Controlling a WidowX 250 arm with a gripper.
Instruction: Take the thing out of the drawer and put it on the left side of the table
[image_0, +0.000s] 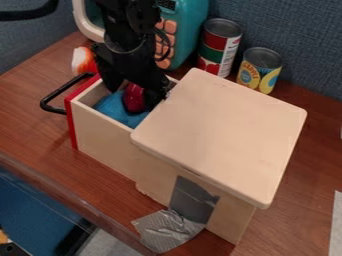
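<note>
Here's the drawer (103, 135), open; in it, blue stuff (113, 107), and on that the red thing (135, 98)! Fingers (155, 86) part wide astride it, seemingly gripping nothing: centre, close squarely, lift straight up.

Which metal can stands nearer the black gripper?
The taller red and green can, beside the teal toy microwave; the shorter yellow and blue can stands farther away.

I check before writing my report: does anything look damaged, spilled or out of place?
Wrinkled silver tape spreads from the foot of the wooden cabinet toward the edge of the table, perhaps a makeshift fastening. Nothing looks spilled.
</note>
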